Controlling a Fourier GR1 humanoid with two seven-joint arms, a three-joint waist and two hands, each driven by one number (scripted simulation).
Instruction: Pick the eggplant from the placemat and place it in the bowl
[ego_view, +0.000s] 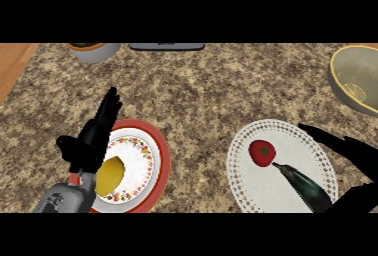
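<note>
Both hands are released: the left hand (94, 137) rests at 9 o'clock, and the right hand (353, 147) spreads beside the eggplant (304, 186), which lies on the placemat (257, 189) at 5 o'clock. Reaching, I judge; next, close round it, then carry it to the bowl (337, 82) at 2 o'clock.
</note>
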